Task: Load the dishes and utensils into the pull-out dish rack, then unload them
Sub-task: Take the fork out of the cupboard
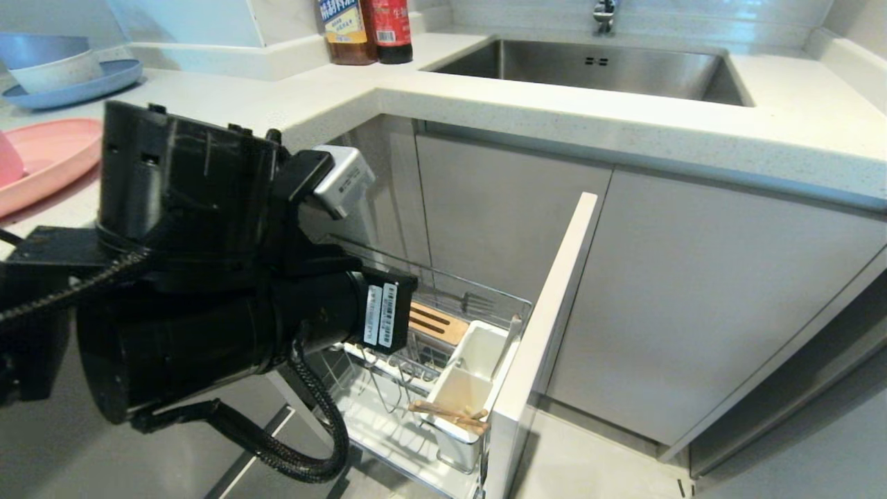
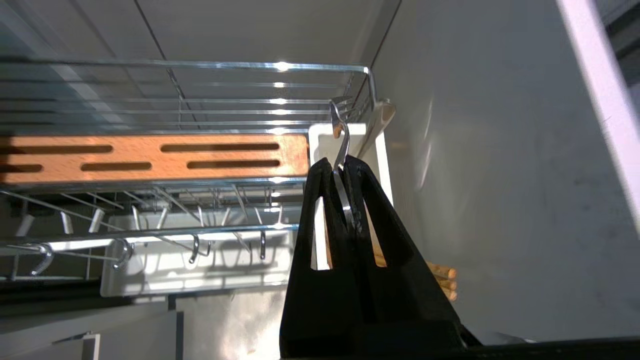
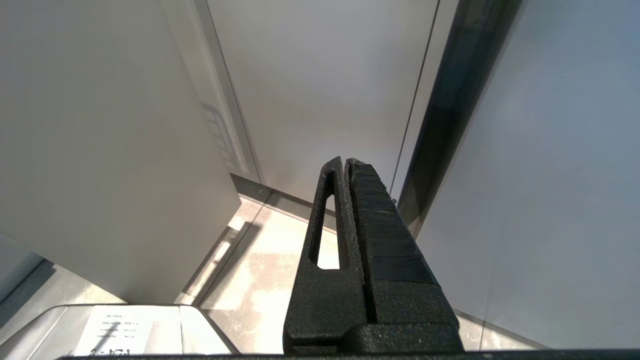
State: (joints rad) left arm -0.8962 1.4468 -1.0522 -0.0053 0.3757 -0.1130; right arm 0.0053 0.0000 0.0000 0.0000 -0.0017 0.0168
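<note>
My left gripper point(image 2: 339, 162) is shut on the handle of the silver fork point(image 2: 338, 120), whose tines point away over the far corner of the pull-out dish rack point(image 1: 502, 296). In the head view the fork point(image 1: 473, 302) sticks out past my left arm, above the wooden strip point(image 1: 438, 323) and the white cups point(image 1: 478, 350). The chopsticks point(image 1: 449, 413) lie in the near cup and also show as the chopsticks point(image 2: 443, 281) beside my fingers. The pink plate point(image 1: 52, 156) and pink bowl point(image 1: 7, 165) sit on the counter at the left. My right gripper point(image 3: 346, 162) hangs shut and empty by the cabinet fronts.
The rack's pale front panel point(image 1: 551, 326) stands pulled out to the right of the cups. A blue plate with stacked bowls point(image 1: 66, 73), two bottles point(image 1: 367, 28) and the sink point(image 1: 596, 66) are on the counter. A pale handle point(image 1: 511, 336) leans in the far cup.
</note>
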